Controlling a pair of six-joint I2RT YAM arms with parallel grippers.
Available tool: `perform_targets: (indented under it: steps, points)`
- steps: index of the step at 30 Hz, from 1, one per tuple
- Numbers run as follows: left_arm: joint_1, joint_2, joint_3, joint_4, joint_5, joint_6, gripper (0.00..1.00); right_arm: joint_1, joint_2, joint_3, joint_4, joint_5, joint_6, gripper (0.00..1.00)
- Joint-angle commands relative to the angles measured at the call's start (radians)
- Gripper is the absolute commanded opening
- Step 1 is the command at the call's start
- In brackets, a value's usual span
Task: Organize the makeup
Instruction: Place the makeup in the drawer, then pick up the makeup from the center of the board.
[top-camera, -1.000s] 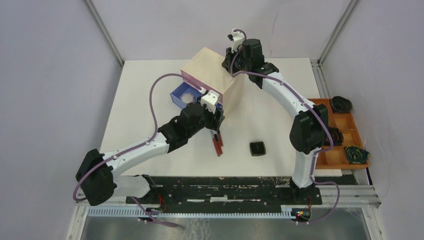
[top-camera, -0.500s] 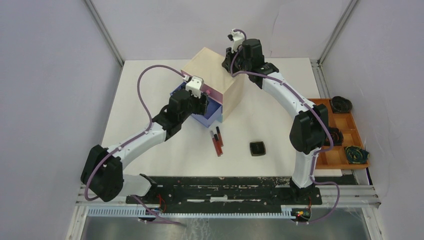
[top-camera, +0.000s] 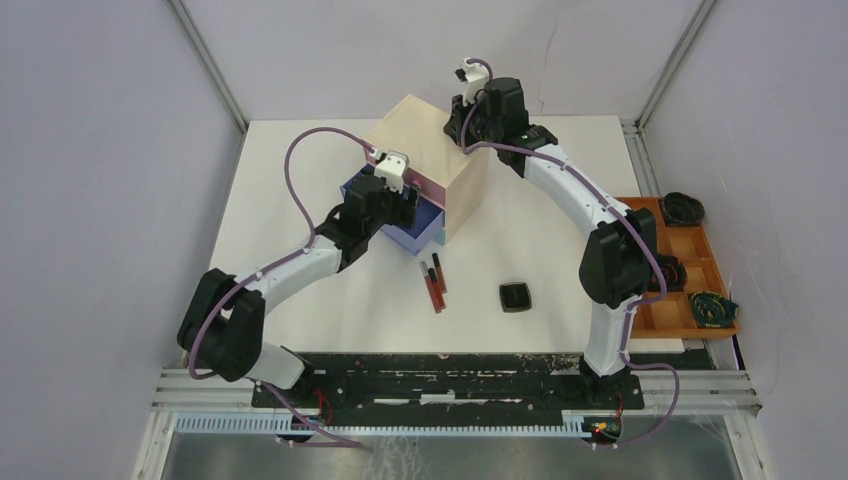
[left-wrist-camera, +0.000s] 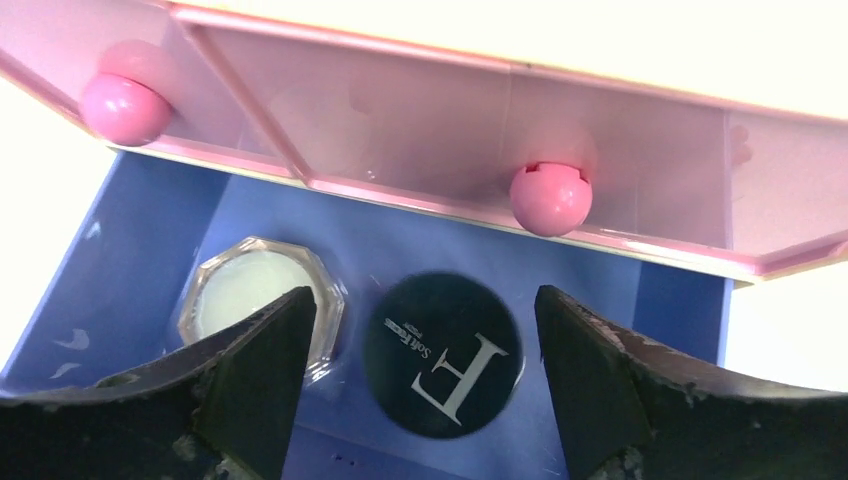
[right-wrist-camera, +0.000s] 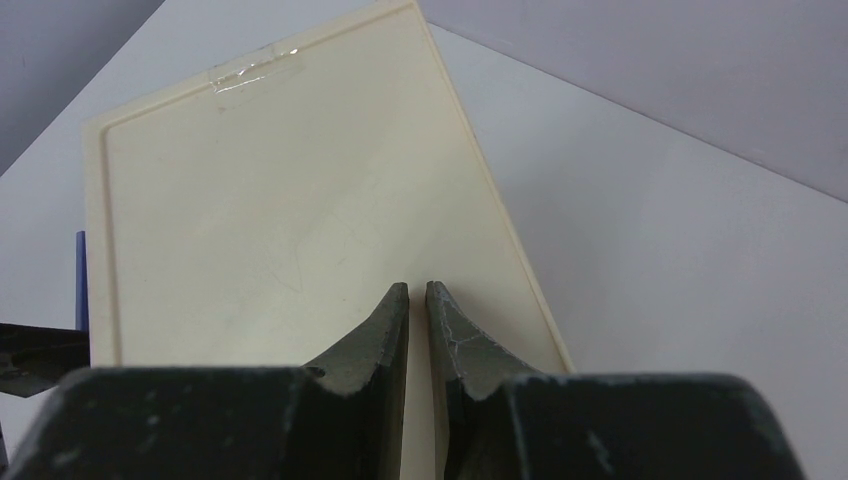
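One jar (left-wrist-camera: 250, 300) & rnd compact (left-wrist-camera: 443, 355) in blue drawer (left-wrist-camera: 150, 225).

Jar (left-wrist-camera: 258, 305) beside round compact (left-wrist-camera: 443, 354) in the drawer (left-wrist-camera: 140, 240), tubes (top-camera: 434, 282) on table (top-camera: 280, 180) before box (top-camera: 420, 135)

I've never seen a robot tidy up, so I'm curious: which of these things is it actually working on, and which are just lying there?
Part of the job: jar and round compact, both in the blue drawer; tubes and black compact, on the table.
Just lying about: orange tray; dark coils.
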Motion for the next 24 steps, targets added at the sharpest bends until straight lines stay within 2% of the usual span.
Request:
perform_targets:
  steps: [1,2,8,10,13,16,18,24]
  points:
    - [0.005,-0.088,0.016,0.068,-0.038,0.057,0.96,-0.03,0.167,-0.12,-0.497,0.104,-0.033,0.2]
    - [0.005,-0.102,0.011,0.068,-0.042,0.057,1.0,-0.029,0.167,-0.12,-0.497,0.104,-0.033,0.2]
    - [0.0,-0.221,0.01,0.029,0.013,0.028,0.99,-0.029,0.173,-0.117,-0.497,0.104,-0.032,0.2]
    - [-0.033,-0.261,0.007,0.001,0.027,0.011,0.99,-0.029,0.175,-0.114,-0.498,0.105,-0.032,0.2]
    - [-0.185,-0.292,-0.003,-0.041,-0.059,0.04,0.99,-0.028,0.182,-0.11,-0.5,0.105,-0.031,0.2]
    - [-0.397,-0.25,0.023,-0.115,-0.16,0.028,0.99,-0.028,0.185,-0.109,-0.503,0.11,-0.031,0.2]
    - [-0.464,-0.21,0.025,-0.134,-0.157,0.002,0.99,-0.029,0.184,-0.109,-0.503,0.111,-0.029,0.2]
    - [-0.505,-0.145,-0.156,0.139,0.02,0.022,0.99,-0.029,0.172,-0.116,-0.499,0.106,-0.028,0.2]
